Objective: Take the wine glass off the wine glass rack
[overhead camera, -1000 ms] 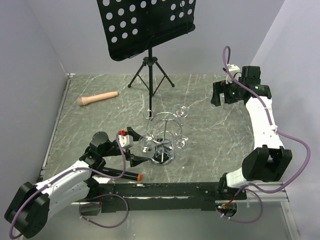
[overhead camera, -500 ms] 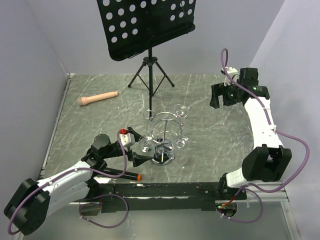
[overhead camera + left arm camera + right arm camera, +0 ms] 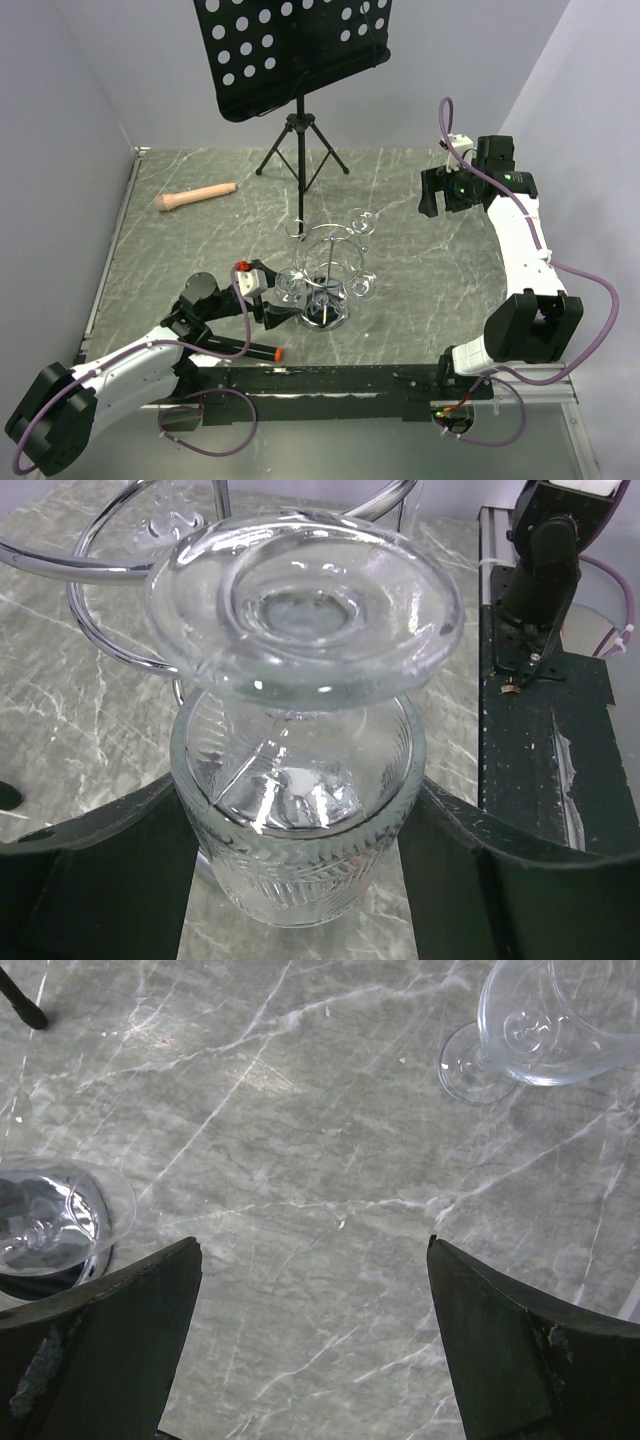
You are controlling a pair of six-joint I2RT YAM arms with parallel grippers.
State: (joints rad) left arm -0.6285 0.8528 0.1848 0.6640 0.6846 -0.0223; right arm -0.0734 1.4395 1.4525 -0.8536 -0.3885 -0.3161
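1. The wine glass rack (image 3: 327, 314) stands on the grey table (image 3: 200, 260), a bit below the middle of the top view. It is made of shiny wire, with a round base and a ring of loops on top.
2. The wine glass (image 3: 300, 825) hangs upside down on the left side of the rack. In the left wrist view it fills the middle of the picture. Its round foot is on top, up by the wire loops, and its bowl hangs below.
3. The left gripper (image 3: 275, 297) is well above the table, right at the left side of the rack. Its fingers (image 3: 90, 890) are spread wide, one on each side of the bowl. They are very close to the glass, but I cannot tell if they touch it or squeeze it.
4. The right gripper (image 3: 313, 1245) is at the upper right of the top view, well apart from the rack. Its two fingers are wide open and hold nothing. Only the grey table shows between them.
5. Another glass (image 3: 362, 288) hangs on the right side of the rack. A third glass (image 3: 363, 222) is at the back right of it.
6. A black music stand (image 3: 290, 50) is at the top of the top view, behind the rack.
7. A tan stick (image 3: 195, 196) lies flat on the table at the upper left.
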